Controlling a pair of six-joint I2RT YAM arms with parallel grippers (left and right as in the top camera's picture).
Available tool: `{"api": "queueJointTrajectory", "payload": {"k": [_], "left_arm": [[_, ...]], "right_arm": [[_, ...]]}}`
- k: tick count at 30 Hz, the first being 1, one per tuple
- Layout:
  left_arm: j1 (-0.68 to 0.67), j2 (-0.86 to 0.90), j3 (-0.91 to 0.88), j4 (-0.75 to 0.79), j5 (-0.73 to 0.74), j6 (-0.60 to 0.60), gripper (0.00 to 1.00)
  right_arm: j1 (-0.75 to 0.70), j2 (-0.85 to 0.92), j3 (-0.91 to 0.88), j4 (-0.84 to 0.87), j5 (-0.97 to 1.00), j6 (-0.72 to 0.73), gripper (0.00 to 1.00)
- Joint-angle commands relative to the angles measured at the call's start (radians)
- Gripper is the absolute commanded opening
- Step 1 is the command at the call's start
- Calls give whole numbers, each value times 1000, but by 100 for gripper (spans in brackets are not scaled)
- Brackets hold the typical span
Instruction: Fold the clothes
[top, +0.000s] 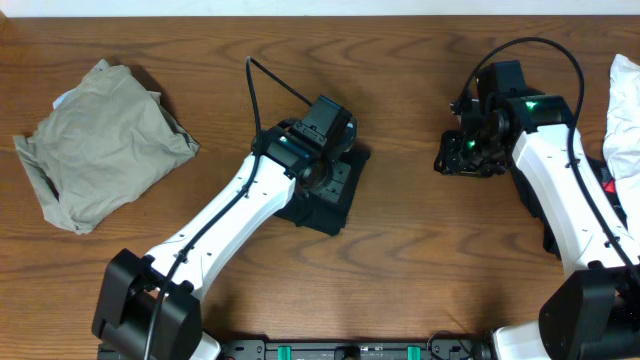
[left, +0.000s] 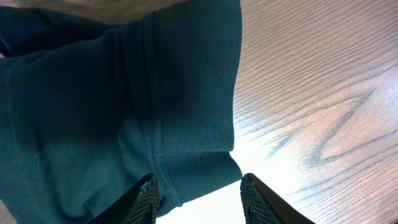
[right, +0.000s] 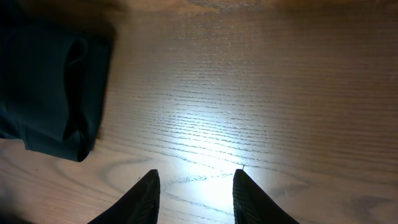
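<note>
Garment (top: 337, 203) mostly hidden under left arm (top: 230, 215).

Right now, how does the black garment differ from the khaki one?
The black garment is folded compact; the khaki garment lies crumpled and spreads wider. The black garment sits centrally under the left arm; the khaki garment lies alone at the far left. Both are limp cloth on the table.

A brown wood-grain table (top: 400, 260) is seen in every view. In the right wrist view, a bright glare (right: 205, 130) is cast on the wood just ahead of the jaws.
</note>
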Motion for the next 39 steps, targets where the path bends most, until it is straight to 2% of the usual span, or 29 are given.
{"api": "queueJointTrajectory", "payload": {"k": [1, 6, 8, 13, 18, 25, 33, 39], "left_arm": [[19, -38, 18, -1, -92, 1, 45], [72, -48, 17, -8, -283, -26, 45], [108, -43, 13, -6, -321, -54, 45], [208, -31, 13, -2, -288, -92, 45], [269, -6, 13, 8, -266, -87, 45], [285, 74, 13, 9, -266, -64, 45], [285, 168, 13, 9, -266, -65, 45], [285, 181, 13, 16, -266, -65, 45]], "right_arm": [[-2, -7, 12, 0, -40, -49, 37], [20, -6, 12, 14, -293, -234, 36], [35, -5, 12, 13, -316, -250, 36], [87, 15, 6, 33, -312, -249, 47], [155, 81, -4, 84, -316, -217, 47], [246, 235, -6, 159, -316, -199, 45], [277, 346, -6, 242, -374, -170, 45], [282, 358, -6, 278, -388, -157, 44]]}}
